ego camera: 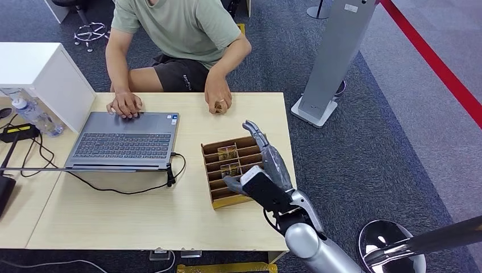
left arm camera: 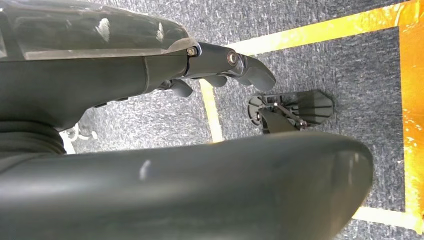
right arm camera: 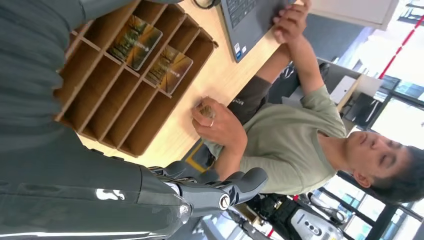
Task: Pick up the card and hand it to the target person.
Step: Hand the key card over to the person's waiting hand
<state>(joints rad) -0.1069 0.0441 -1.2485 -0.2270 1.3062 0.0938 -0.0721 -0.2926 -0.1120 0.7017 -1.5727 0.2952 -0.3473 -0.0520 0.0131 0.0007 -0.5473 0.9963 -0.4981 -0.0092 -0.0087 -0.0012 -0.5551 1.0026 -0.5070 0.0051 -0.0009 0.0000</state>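
Note:
Two cards (ego camera: 227, 152) (ego camera: 230, 169) stand in the slots of a brown cardboard box (ego camera: 219, 197) at the right of the table; the right wrist view shows the cards (right arm camera: 136, 41) (right arm camera: 169, 69) with an empty slot between them. My right hand (ego camera: 267, 165) hovers over the box's right side, fingers stretched out and holding nothing, thumb above the near slots. The person (ego camera: 182, 28) sits across the table, one fist (ego camera: 218, 99) resting on it just beyond the box. My left hand (left arm camera: 220, 70) hangs over the carpet, holding nothing.
An open laptop (ego camera: 122, 139) lies left of the box with the person's other hand on it, its cable (ego camera: 125, 190) looping toward the box. A water bottle (ego camera: 34, 116) and white cabinet (ego camera: 40, 74) stand far left. A grey stand (ego camera: 329, 62) rises right of the table (ego camera: 142, 219).

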